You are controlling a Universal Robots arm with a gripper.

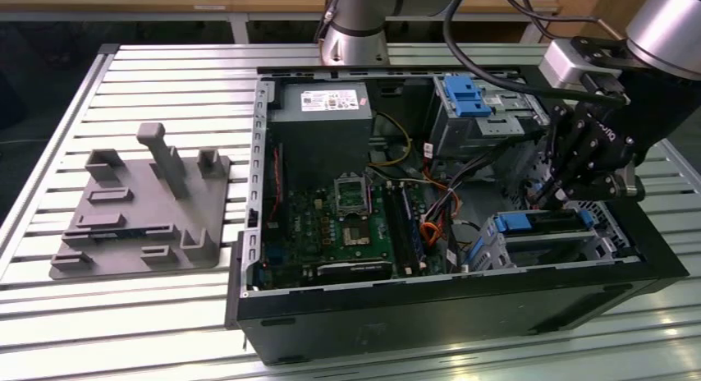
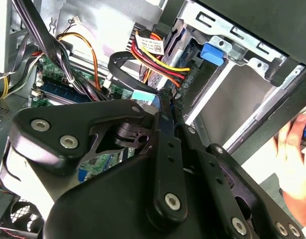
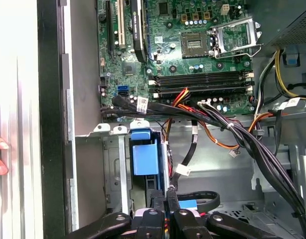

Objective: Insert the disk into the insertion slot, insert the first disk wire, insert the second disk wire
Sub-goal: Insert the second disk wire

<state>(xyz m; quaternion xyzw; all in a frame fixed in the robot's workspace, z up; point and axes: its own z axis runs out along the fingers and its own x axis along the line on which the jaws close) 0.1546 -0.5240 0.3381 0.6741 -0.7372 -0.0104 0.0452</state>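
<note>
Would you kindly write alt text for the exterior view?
A robot arm's gripper reaches into an open computer case, just above the blue-framed disk sitting in the insertion slot. A grey fixture plate lies on the slatted table.

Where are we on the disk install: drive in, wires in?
Done, by the look of it: the disk sits in the insertion slot, with its blue carrier showing. In hand: the gripper is down at that cage, right next to a black cable that runs to the drive's end. Left: I can't see either disk wire plugged into the drive, so count both as unconfirmed.
</note>
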